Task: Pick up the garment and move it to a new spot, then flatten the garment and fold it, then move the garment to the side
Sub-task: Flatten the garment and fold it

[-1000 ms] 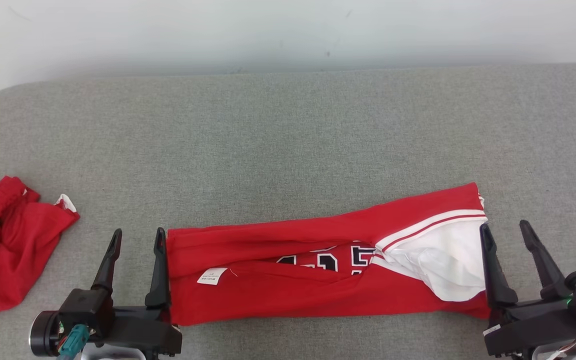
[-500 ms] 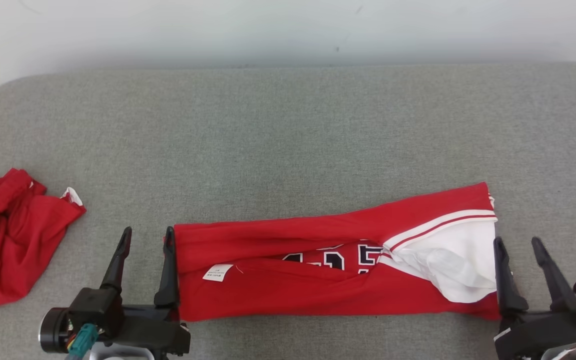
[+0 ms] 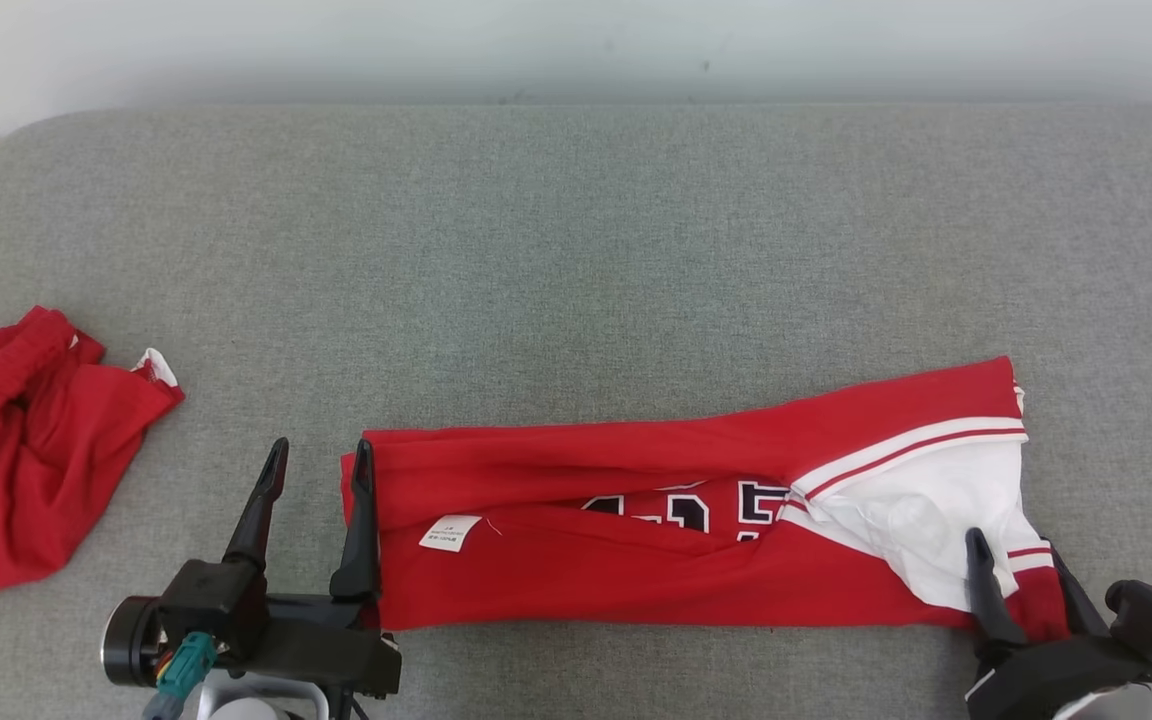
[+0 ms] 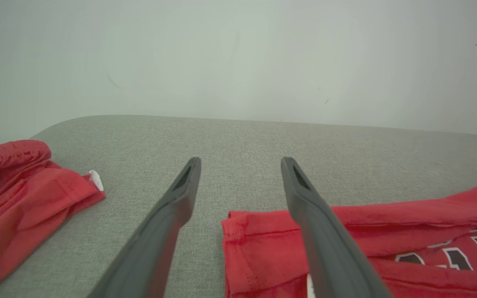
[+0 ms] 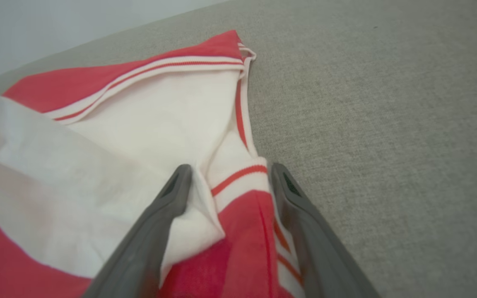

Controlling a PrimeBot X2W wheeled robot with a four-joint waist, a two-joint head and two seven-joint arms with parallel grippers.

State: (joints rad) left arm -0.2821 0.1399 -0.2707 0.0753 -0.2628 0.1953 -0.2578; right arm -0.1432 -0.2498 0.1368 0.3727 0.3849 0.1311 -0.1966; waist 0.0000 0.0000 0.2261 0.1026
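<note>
Head view: the garment (image 3: pixel 576 590), a red jersey, lies folded into a long band along the front edge of the grey surface (image 3: pixel 576 250), reaching from left of the middle almost to the front right corner. Dark lettering (image 3: pixel 696 510) peeks out of the fold at its middle, a small white tag (image 3: pixel 449 533) sits near its left end, and a white panel (image 3: pixel 916 510) with red and white stripes covers its right end. The left gripper (image 3: pixel 318 470) rests at the band's left end with its fingers spread apart, the inner finger lying over the cloth's edge. The right gripper (image 3: pixel 1014 548) is at the front right corner of the band, fingers apart with a striped flap of cloth between them. A second red cloth (image 3: pixel 16 450) lies crumpled at the left edge of the surface, well apart from the garment. A pale wall (image 3: pixel 576 40) runs behind the far edge

Left wrist view: the left gripper (image 4: pixel 240 161) is spread wide and holds nothing; the garment's (image 4: pixel 263 256) hemmed left corner lies flat between its fingers and under the right-hand one. The second red cloth (image 4: pixel 19 198) sits off to the left

Right wrist view: the right gripper (image 5: pixel 230 167) has its fingers parted, one on each side of the garment's (image 5: pixel 151 116) bunched, striped corner; whether they press it I cannot tell. Bare grey surface (image 5: pixel 387 124) lies to the right
</note>
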